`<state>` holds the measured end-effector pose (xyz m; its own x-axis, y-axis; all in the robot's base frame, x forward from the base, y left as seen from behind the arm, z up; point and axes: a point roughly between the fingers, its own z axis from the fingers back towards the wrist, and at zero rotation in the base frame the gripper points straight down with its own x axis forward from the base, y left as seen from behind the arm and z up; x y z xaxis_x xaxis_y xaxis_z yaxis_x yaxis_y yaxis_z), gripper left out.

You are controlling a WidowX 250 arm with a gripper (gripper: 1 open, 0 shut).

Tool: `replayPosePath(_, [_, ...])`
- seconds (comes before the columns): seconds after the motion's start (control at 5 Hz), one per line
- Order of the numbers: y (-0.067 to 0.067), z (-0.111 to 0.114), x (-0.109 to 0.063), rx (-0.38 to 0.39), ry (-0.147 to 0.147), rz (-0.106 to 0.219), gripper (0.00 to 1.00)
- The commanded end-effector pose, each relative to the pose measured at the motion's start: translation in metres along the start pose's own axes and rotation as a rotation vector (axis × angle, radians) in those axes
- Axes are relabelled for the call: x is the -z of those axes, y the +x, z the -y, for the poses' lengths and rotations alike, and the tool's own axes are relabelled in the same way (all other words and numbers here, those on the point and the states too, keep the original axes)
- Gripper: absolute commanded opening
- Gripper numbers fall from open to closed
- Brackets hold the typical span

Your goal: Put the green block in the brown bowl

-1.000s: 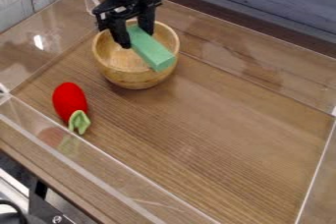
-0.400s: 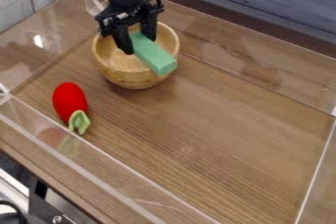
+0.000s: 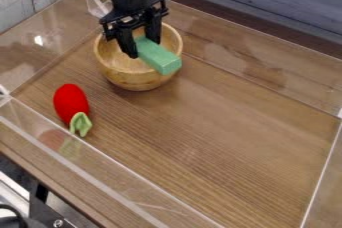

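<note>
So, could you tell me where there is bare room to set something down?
Right of the bowl, toward the near edge, the table is bare. It's crowded at the bowl, with block and gripper.

bowl's far rim hidden behind the tool [image 3: 131, 26], arm's upper part cut off by top edge

1. I have my dark arm coming in from the top of the view, reaching down.
2. My gripper [image 3: 130, 38] points downward, its two black fingers angled toward the camera.
3. I have the jaws closed on the green block.
</note>
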<state>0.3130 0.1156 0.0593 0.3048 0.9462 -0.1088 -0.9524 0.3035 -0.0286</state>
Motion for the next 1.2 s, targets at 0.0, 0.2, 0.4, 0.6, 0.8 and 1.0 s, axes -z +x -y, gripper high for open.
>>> replayPosePath(0.0, [0.0054, 0.0097, -0.0130, 0.011, -0.042, 0.027, 0.00])
replayPosePath(0.2, [0.0039, 0.0116, -0.0127, 0.019, -0.045, 0.015, 0.00])
replayPosePath(0.4, [0.0027, 0.0133, -0.0118, 0.026, -0.046, 0.004, 0.00])
replayPosePath(0.6, [0.0039, 0.0129, -0.0096, 0.031, -0.035, 0.003, 0.00])
replayPosePath(0.8, [0.0046, 0.0125, -0.0079, 0.036, -0.025, 0.002, 0.00])
replayPosePath(1.0, [0.0043, 0.0119, -0.0073, 0.042, -0.013, 0.000, 0.00])
